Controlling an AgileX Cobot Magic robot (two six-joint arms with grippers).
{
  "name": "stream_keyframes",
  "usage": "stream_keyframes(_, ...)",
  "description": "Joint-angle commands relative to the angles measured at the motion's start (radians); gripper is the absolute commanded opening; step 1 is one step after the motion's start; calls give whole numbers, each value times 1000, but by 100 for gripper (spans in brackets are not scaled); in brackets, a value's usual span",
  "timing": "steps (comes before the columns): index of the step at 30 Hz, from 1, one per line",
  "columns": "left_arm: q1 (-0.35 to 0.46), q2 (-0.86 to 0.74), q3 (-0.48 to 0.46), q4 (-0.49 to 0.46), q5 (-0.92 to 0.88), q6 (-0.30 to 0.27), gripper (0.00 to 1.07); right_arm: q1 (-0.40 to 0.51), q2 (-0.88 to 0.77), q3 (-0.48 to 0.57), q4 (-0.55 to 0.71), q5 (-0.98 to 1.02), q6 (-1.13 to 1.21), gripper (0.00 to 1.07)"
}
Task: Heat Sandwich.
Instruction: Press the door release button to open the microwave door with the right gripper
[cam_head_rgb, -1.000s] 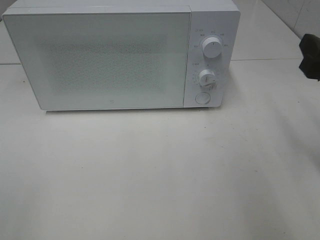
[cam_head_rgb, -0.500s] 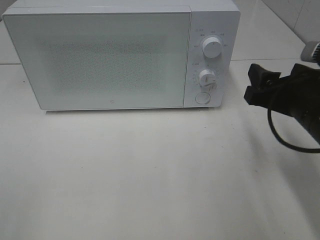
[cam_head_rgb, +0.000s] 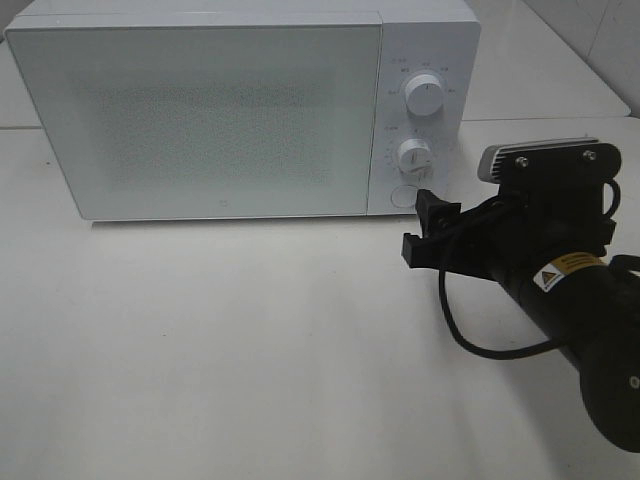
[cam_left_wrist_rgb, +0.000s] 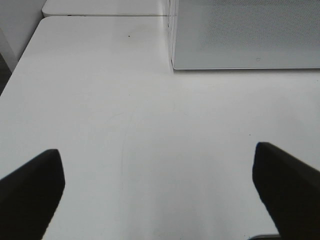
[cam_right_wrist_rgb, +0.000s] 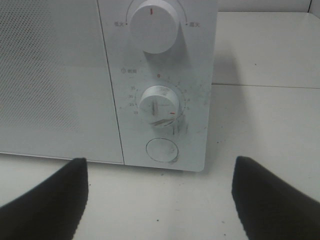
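White box-shaped microwave oven (cam_head_rgb: 200, 110) is standing at the back of the pale tabletop (cam_head_rgb: 250, 350), its speckled door sitting flush. Black right arm (cam_head_rgb: 560, 290) is reaching in from the right side. The right jaws are spread with nothing between them and are pointing at the round white push button (cam_right_wrist_rgb: 161, 149) under the lower white dial (cam_right_wrist_rgb: 158, 105), near the panel but apart from it. The left jaws are gaping wide over the tabletop, gripping nothing. The sandwich is showing in none of the views.
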Motion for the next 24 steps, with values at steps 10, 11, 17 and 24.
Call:
stream_keyframes(10, 0, -22, 3, -7, -5, 3, 97, 32, 20, -38, 58, -25, -7, 76)
stream_keyframes(11, 0, -22, 3, -7, -5, 3, 97, 32, 20, -38, 58, -17, 8, 76)
stream_keyframes(17, 0, -22, 3, -7, -5, 3, 97, 32, 20, -38, 58, 12, 229, 76)
stream_keyframes(24, 0, -22, 3, -7, -5, 3, 97, 32, 20, -38, 54, 37, 649, 76)
